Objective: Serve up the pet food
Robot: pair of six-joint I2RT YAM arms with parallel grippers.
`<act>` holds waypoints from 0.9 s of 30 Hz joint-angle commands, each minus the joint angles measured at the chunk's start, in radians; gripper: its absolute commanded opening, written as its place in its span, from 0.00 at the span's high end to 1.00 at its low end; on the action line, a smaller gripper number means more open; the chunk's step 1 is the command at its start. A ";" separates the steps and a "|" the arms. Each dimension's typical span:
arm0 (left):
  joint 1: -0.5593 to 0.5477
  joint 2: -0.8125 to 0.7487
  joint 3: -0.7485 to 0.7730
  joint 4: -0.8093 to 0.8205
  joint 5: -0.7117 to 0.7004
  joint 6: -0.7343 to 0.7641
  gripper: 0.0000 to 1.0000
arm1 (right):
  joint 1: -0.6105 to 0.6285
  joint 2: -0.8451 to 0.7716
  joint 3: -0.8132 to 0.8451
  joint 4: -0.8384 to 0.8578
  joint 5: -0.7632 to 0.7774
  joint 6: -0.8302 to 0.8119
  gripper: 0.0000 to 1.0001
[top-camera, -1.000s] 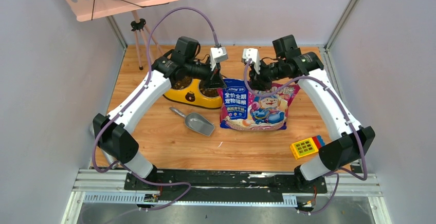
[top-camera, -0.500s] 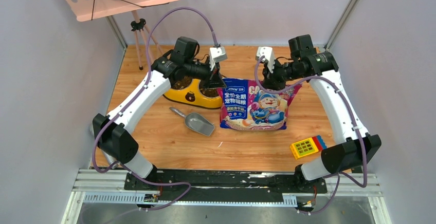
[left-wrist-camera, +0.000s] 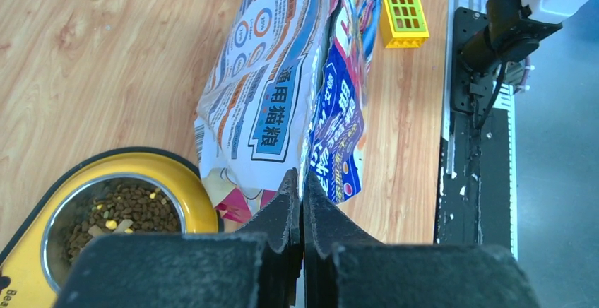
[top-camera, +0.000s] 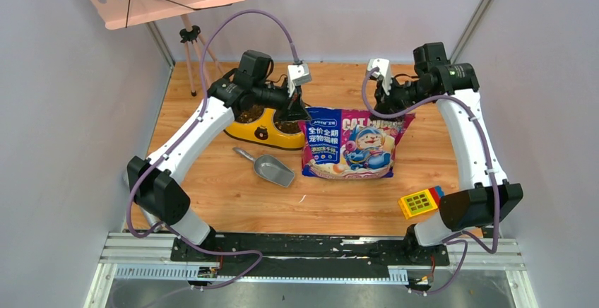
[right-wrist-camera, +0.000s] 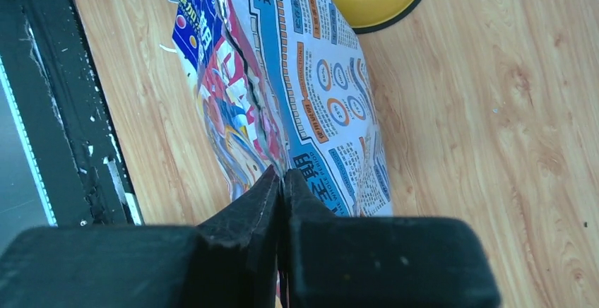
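The wooden worktop (top-camera: 212, 202) carries everything, and the bag (top-camera: 353, 145) sits near its middle, so the rest is placed from it. The bag is glossy, with pink, purple and blue panels, a cartoon cat on its front and "CAT FOOD" lettering along the top. In the wrist views a narrow dark slit runs along the top edge between its front and back panels.

The yellow double-bowl feeder (top-camera: 265, 133) lies just beside the bag's left edge. The grey metal scoop (top-camera: 272, 169) rests left of the bag's lower corner, bowl up, apart from it. A small yellow toy block (top-camera: 420, 202) lies off the bag's lower right corner, well apart.

The left gripper (left-wrist-camera: 301, 184) is pressed together on the bag's top left corner. The right gripper (right-wrist-camera: 282, 177) is nearly shut on the top edge, right of the middle and short of the top right corner.

The pet food (left-wrist-camera: 127, 212) shows as small dark brown pellets with a few pale bits, loose in the feeder bowl nearest the bag.
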 commanded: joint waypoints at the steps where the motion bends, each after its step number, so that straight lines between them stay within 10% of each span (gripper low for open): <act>1: 0.042 -0.055 0.031 -0.040 -0.016 0.018 1.00 | -0.087 -0.003 0.085 -0.055 0.041 -0.063 0.79; 6: 0.045 -0.046 0.038 -0.047 -0.011 0.021 1.00 | -0.126 -0.009 0.107 -0.096 0.021 -0.133 1.00; 14: 0.048 -0.040 0.038 -0.050 -0.006 0.020 1.00 | -0.196 -0.014 0.083 -0.078 0.093 -0.134 0.71; 16: 0.048 -0.040 0.038 -0.051 -0.007 0.020 1.00 | -0.215 -0.011 0.086 -0.101 0.092 -0.167 0.97; 18: 0.048 -0.039 0.036 -0.052 -0.007 0.022 1.00 | -0.236 -0.009 0.092 -0.118 0.079 -0.182 1.00; 20: 0.048 -0.036 0.038 -0.052 -0.006 0.021 1.00 | -0.251 -0.006 0.092 -0.112 0.080 -0.174 0.75; 22: 0.048 -0.035 0.039 -0.052 -0.005 0.020 1.00 | -0.269 -0.008 0.096 -0.129 0.070 -0.202 0.98; 27: 0.048 -0.028 0.044 -0.054 -0.005 0.018 1.00 | -0.307 -0.002 0.114 -0.151 0.054 -0.227 1.00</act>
